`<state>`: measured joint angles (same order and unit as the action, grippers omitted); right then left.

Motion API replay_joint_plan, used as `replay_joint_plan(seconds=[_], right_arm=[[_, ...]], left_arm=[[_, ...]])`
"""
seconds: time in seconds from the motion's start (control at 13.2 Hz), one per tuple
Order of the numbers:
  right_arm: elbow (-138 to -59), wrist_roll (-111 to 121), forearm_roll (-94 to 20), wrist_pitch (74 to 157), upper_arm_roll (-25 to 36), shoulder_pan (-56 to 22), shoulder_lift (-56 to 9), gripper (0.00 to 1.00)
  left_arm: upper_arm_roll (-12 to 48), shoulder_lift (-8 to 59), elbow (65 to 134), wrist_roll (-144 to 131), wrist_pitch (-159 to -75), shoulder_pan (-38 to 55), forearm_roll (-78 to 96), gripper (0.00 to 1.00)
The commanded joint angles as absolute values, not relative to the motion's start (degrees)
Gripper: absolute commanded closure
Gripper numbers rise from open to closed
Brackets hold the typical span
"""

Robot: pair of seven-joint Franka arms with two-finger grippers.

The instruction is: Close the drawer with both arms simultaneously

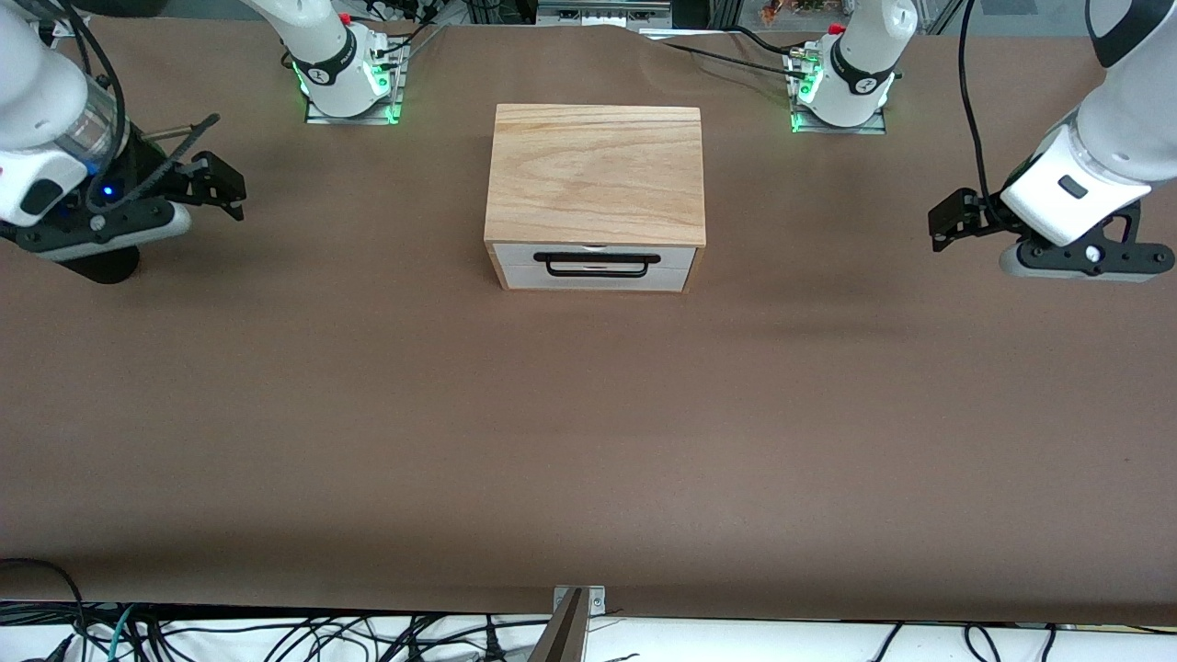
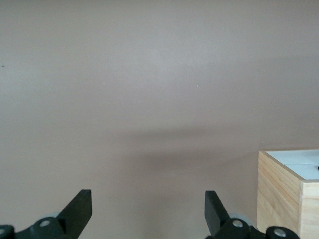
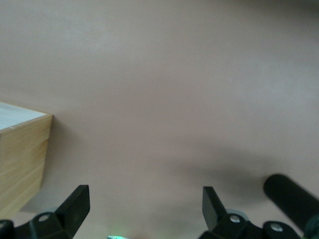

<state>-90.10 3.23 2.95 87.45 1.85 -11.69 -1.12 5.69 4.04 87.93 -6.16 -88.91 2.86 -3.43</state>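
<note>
The light oak box (image 1: 598,170) stands in the middle of the table, near the robots' bases. The drawer (image 1: 593,274) has a white front and a black wire handle (image 1: 598,264), and it sits flush in the box, facing the front camera. My left gripper (image 1: 952,219) is open and empty, held high over bare table toward the left arm's end, well apart from the box. My right gripper (image 1: 221,188) is open and empty toward the right arm's end. The left wrist view shows the open left gripper (image 2: 148,211) and a box corner (image 2: 284,194). The right wrist view shows the open right gripper (image 3: 144,206) and the box side (image 3: 22,159).
The brown table cover (image 1: 588,441) spreads wide around the box. The green-lit arm bases (image 1: 349,87) (image 1: 841,92) stand beside the box's back corners. A black rounded part (image 1: 106,267) sits under the right hand, also in the right wrist view (image 3: 291,196). Cables lie along the table's near edge.
</note>
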Motion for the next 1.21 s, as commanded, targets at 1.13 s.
replay_joint_plan(seconds=[1.13], right_arm=[[-90.7,1.6,1.7,85.3,0.6,-8.1,0.9,0.00]], left_arm=[[6.7,2.7,90.6,-4.9,-92.3,0.6,0.7,0.00]])
